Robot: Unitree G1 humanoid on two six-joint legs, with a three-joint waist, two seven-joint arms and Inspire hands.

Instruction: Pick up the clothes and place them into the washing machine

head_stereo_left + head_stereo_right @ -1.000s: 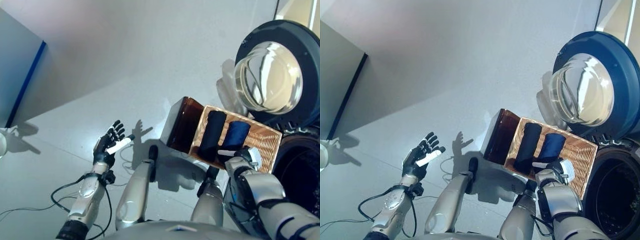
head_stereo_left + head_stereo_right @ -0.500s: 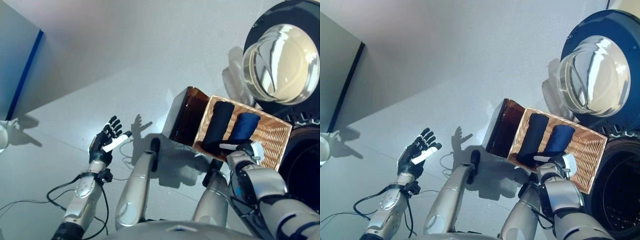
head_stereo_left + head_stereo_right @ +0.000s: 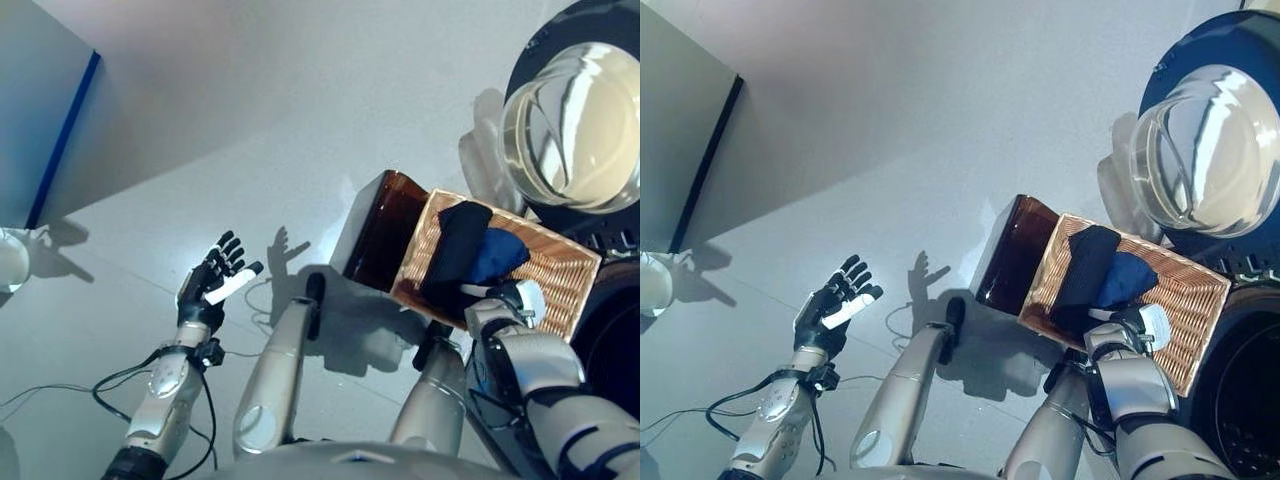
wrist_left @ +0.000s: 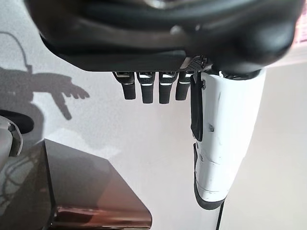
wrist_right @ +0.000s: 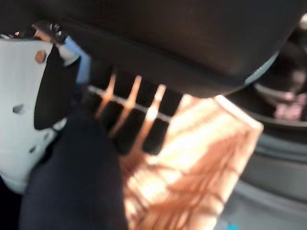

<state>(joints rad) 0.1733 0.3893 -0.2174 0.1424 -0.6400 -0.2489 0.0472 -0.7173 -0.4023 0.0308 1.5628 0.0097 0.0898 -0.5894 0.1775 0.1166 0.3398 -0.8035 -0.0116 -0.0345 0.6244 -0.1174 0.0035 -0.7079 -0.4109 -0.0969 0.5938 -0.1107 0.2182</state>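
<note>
A wicker basket (image 3: 560, 275) rests on a support beside the washing machine. My right hand (image 3: 507, 303) is inside it, closing on the clothes; the fingers reach over the weave (image 5: 192, 163). Inside lie a black rolled garment (image 3: 455, 250) and a blue one (image 3: 503, 255), the black one slanted across the blue. The black cloth (image 5: 72, 182) also shows close by the white-covered thumb (image 5: 24, 110). The machine's round glass door (image 3: 570, 125) stands open above the basket, and the dark drum mouth (image 3: 1250, 400) is at the lower right. My left hand (image 3: 212, 285) is open and holds nothing, far to the left.
A dark brown glossy box (image 3: 385, 235) stands against the basket's left side and also appears as the brown box (image 4: 91, 191) in the left wrist view. A grey panel with a blue edge (image 3: 60, 130) rises at the left, with a white object (image 3: 12, 258) below it.
The black garment has slid and now slants over the blue one in the basket. The whole view has shifted slightly. My left hand is unchanged.
</note>
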